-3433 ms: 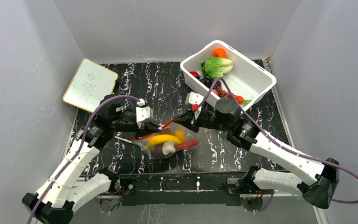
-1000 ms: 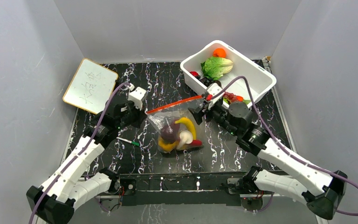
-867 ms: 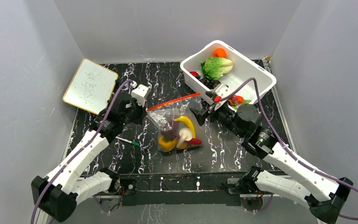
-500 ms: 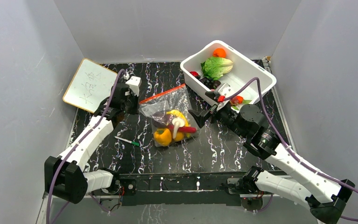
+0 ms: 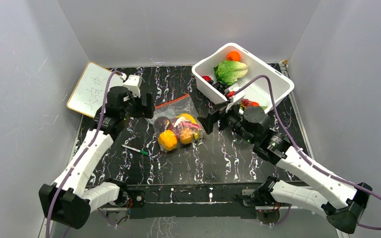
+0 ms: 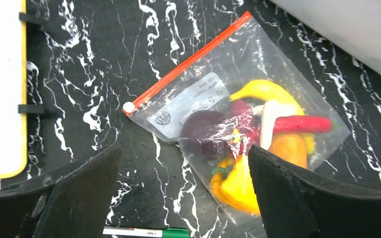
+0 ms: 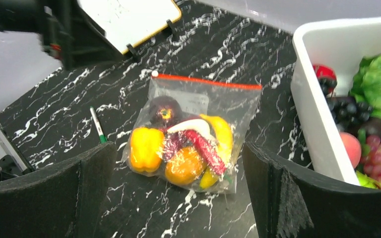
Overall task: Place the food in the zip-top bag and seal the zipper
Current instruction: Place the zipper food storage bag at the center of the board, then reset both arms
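The zip-top bag (image 5: pixel 176 128) lies flat on the black marbled table, free of both grippers. Inside it is the food: a yellow pepper (image 6: pixel 238 188), an orange piece (image 7: pixel 186 166), a purple fruit (image 6: pixel 206 130), a red chili (image 6: pixel 302 122), a banana and a white piece. The red zipper (image 6: pixel 188 62) runs as one straight strip along the bag's far edge, with a white tab at its left end. My left gripper (image 5: pixel 148 105) hovers open at the bag's left corner. My right gripper (image 5: pixel 206 120) stands open just right of the bag. Neither gripper holds anything.
A white tub (image 5: pixel 278 82) at the back right holds lettuce (image 5: pixel 230 71), an orange fruit, grapes and other toy food. A whiteboard (image 5: pixel 92 89) leans at the back left. A green-and-white pen (image 5: pixel 135 149) lies on the table left of the bag.
My left gripper has opened and let go of the zipper's end. The bag has dropped flat. The right gripper has opened wide and stands clear of the bag.
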Robot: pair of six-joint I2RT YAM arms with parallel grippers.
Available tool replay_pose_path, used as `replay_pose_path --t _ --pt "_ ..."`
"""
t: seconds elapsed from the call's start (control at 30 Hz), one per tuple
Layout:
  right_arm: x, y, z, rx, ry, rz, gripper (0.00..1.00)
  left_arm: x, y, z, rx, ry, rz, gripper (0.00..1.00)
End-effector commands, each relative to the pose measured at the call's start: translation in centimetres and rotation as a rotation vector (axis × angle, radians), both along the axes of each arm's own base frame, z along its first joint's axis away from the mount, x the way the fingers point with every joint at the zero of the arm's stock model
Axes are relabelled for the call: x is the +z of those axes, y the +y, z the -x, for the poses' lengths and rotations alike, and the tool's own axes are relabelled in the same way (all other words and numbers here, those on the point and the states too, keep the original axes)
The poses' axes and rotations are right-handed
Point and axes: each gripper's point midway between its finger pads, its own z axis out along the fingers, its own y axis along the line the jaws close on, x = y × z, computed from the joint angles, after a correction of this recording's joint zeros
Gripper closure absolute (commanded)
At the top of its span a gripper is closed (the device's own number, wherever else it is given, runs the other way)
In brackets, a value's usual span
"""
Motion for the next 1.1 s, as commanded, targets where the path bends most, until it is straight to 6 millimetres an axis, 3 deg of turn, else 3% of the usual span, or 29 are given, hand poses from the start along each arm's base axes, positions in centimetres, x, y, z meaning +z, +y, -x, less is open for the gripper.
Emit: replay_pose_path --t 0.0,0.17,0.37,0.7,1.07 --pt "1.4 -0.6 -0.5 -0.08 0.077 -0.079 0.02 5.6 -0.8 1.8 -0.043 -0.102 0.099 0.02" --pt "1.1 -1.5 -1.4 -0.189 0.14 -0.182 0.02 7.8 -1.9 3.8 -0.067 -0.113 0.217 0.02" --pt "0.2 -3.3 -2.1 -0.33 0.224 -0.173 0.02 10.0 -2.8 6.6 -0.101 -0.12 0.342 0.02" --pt "0.9 -2.9 -1.1 -0.291 0.266 -0.24 0.02 10.4 -2.9 9.6 -0.135 -0.18 0.425 0.02" --pt "1.1 -2.9 -0.7 -0.281 0.281 -0.262 0.02 9.5 -2.1 9.7 -0.073 -0.167 0.437 0.02"
